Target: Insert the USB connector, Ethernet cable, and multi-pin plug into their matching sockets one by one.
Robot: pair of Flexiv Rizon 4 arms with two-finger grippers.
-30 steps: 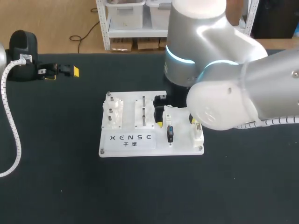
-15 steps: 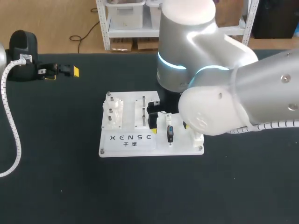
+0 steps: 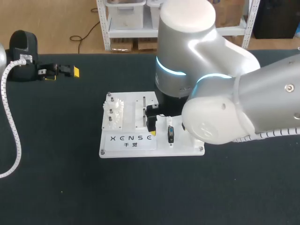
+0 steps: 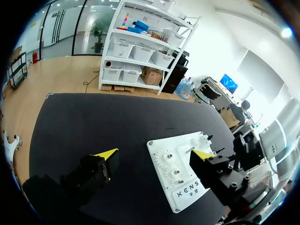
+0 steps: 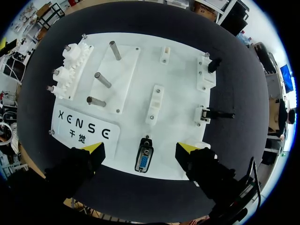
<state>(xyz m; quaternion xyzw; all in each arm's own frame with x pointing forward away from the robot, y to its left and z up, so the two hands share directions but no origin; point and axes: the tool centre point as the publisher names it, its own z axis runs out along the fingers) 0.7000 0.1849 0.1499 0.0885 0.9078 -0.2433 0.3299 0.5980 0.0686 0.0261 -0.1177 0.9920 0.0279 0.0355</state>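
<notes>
One flat white plastic board (image 3: 161, 147) sits mid-frame, bearing three round metal pegs (image 5: 102, 79), three toothed white gears (image 5: 71, 69) and one blue-faced multi-pin plug (image 5: 144, 161) beneath the right gripper (image 5: 140, 149), fingers spread; left gripper (image 4: 154, 153) likewise spread.

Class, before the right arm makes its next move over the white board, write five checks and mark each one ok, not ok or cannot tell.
1. Right end effector open and empty: ok.
2. Blue multi-pin connector lined up between its fingers: ok.
3. That connector already seated in a socket: cannot tell.
4. Left end effector open, empty and away from the white board: ok.
5. White board lying flat on the table: ok.
</notes>
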